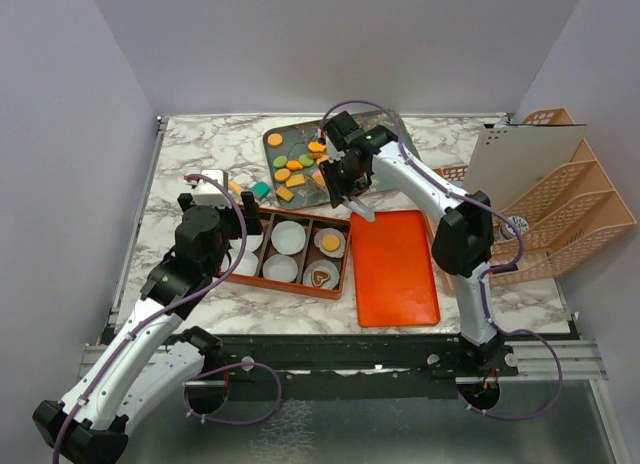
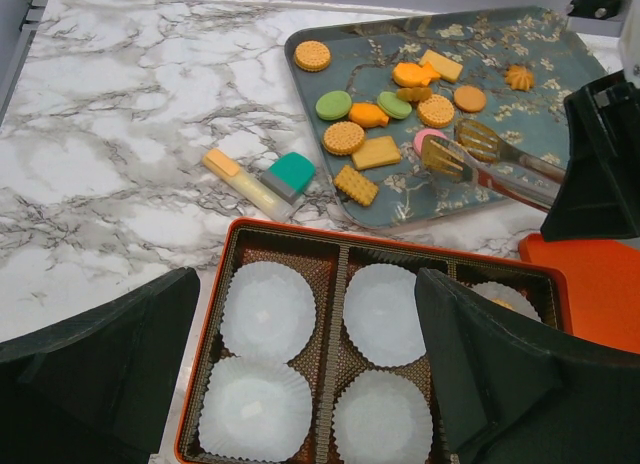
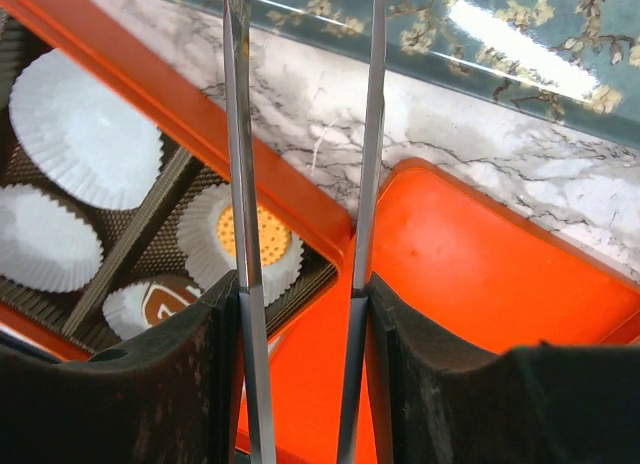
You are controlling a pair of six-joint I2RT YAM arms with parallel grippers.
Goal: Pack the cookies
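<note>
Loose cookies [image 1: 295, 169] lie on a blue floral tray [image 1: 290, 134], also in the left wrist view [image 2: 345, 137]. My right gripper [image 1: 340, 179] [image 3: 300, 304] is shut on metal tongs [image 2: 500, 162] [image 3: 240, 134]. The tongs' open tips hover at a pink cookie [image 2: 426, 139] on the tray [image 2: 560, 54]. The orange box [image 1: 300, 289] [image 2: 300, 232] holds white paper cups. One cup holds a round orange cookie [image 1: 329, 243] [image 3: 252, 234], another a brown heart cookie [image 1: 320, 276] [image 3: 165, 302]. My left gripper [image 1: 225, 219] [image 2: 300, 374] is open and empty above the box's left cups.
The orange box lid [image 1: 395, 269] lies right of the box. A teal block [image 2: 293, 171] and a yellow stick [image 2: 240, 179] lie on the marble between tray and box. Peach file racks [image 1: 560, 214] and a white board [image 1: 520, 154] stand at the right.
</note>
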